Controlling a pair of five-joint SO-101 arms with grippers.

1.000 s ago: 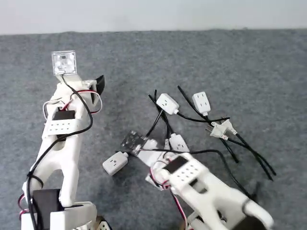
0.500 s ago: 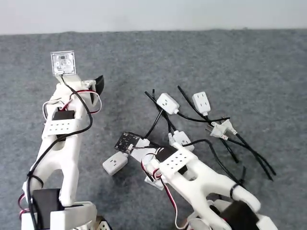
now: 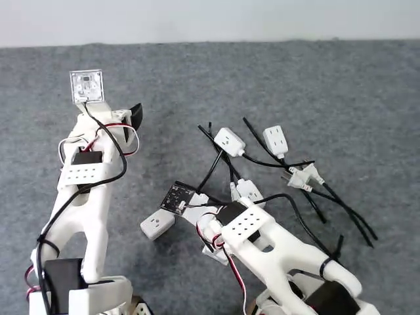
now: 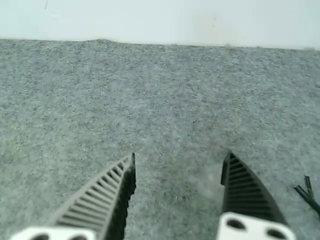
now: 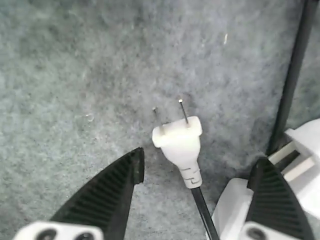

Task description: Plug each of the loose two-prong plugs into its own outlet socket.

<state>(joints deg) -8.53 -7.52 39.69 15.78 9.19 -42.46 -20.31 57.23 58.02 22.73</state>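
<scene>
Holds the right tool [image 5: 200, 157] released and empty astride a loose plug [image 5: 177, 142], flat on the grey bench [image 5: 75, 60] just beside a white outlet block [image 5: 235, 207]; left tool [image 4: 181, 157] likewise released, over bare bench. Looks like the approach to a pickup: next probably calls for lowering and pinching the plug body behind the prongs [image 5: 183, 112], leaving them free for socket slots. Small, white, smooth-sided, with thin prongs pointing away and black cord [image 5: 201, 212] trailing back.

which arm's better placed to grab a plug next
Right. The right gripper is open directly over a loose white plug with its prongs showing; the left gripper is open over bare carpet.
</scene>
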